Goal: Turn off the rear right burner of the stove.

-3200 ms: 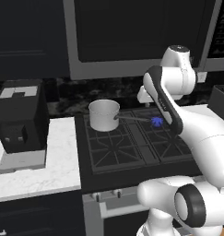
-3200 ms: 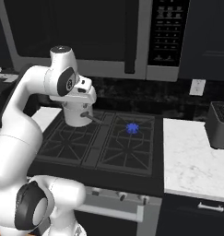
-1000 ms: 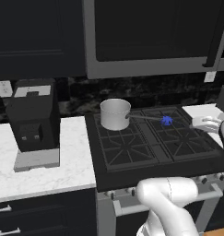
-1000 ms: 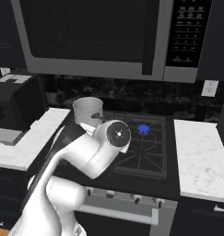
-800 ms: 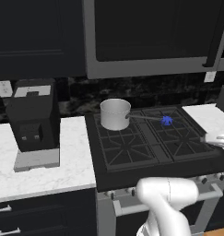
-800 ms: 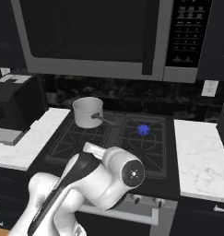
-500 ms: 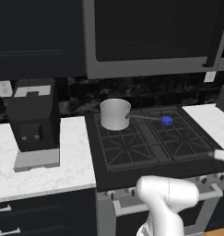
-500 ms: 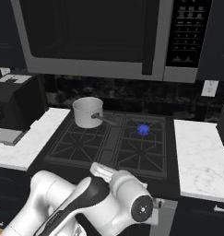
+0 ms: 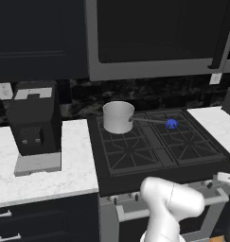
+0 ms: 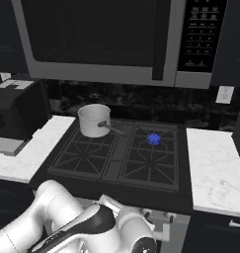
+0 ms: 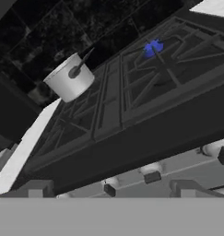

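Arm had swung down below the stove (image 9: 135, 156) front; rear right burner (image 10: 153, 140) stayed lit (end effector (image 11: 109, 190) grip: couldn't tell).

pot (image 9: 118, 116) on stove (image 9: 154, 163)

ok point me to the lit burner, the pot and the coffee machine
rear right burner (image 10: 153, 139): right base view, on the blue flame at its centre
pot (image 9: 118, 116): left base view, on its grey side wall
coffee machine (image 9: 35, 125): left base view, on its black front face
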{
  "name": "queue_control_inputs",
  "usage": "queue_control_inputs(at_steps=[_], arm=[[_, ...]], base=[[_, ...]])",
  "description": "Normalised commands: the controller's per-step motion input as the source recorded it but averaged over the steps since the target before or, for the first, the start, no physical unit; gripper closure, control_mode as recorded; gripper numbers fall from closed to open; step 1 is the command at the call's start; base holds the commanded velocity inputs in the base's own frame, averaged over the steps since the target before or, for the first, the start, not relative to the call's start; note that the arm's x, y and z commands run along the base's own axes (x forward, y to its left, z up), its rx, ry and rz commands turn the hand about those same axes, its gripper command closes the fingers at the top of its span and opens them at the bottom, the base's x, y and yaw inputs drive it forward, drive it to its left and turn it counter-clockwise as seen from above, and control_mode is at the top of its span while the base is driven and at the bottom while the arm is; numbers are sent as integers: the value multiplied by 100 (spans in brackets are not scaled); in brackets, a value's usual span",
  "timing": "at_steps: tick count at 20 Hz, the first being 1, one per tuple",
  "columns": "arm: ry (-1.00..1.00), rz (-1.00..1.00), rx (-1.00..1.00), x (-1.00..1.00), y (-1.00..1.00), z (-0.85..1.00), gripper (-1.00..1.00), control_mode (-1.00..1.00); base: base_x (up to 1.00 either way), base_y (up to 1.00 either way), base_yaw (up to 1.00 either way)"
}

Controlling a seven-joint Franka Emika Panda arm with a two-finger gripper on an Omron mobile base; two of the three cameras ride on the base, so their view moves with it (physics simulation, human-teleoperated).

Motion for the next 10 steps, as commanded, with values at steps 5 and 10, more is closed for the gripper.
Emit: queue_control_inputs(at_steps=[5,10], arm=[[18,-8,8,-17,0,-58,-100,-100],[9,-7,11,-11,-9,-39,-100,-100]], base=[[0,0,0],[0,0,0]])
